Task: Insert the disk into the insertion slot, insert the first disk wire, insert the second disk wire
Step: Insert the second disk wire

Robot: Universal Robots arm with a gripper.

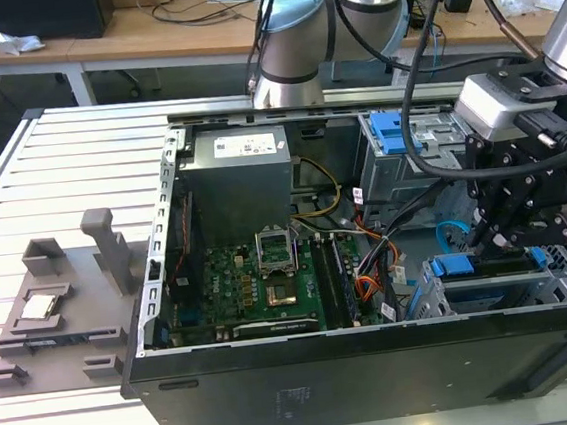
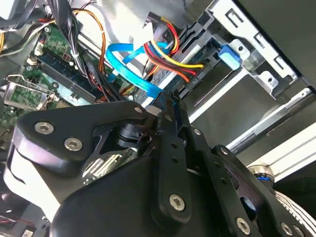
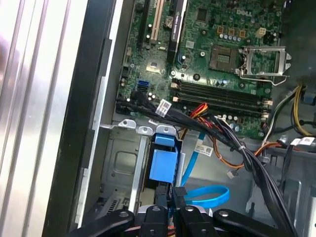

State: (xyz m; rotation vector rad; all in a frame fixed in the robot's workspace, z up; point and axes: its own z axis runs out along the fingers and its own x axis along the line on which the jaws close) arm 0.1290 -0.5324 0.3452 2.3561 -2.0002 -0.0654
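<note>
The disk sits in the insertion slot (image 1: pixel 434 296), a silver cage at the exterior view's right; its blue carrier (image 1: pixel 467 263) (image 3: pixel 162 165) (image 2: pixel 230 54) shows at the bay's mouth. The first disk wire (image 2: pixel 168 53), a red, yellow and orange bundle, ends in a black plug against the disk's edge. The second disk wire (image 2: pixel 123 55) (image 3: pixel 207 195) (image 1: pixel 450 231) curls in a light-blue loop beside the cage. My gripper (image 1: pixel 492 243) (image 2: pixel 167 98) (image 3: pixel 171 190) hangs right over the disk's end, fingers close together and pinching the light-blue cable's end.
The open black case holds a green motherboard (image 1: pixel 270 284), a grey power supply (image 1: pixel 235 182) and a taller grey cage with a blue clip (image 1: pixel 388 132). A black cable bundle (image 3: pixel 217 131) crosses close by the slot. A grey fixture (image 1: pixel 51 305) lies on the slatted table.
</note>
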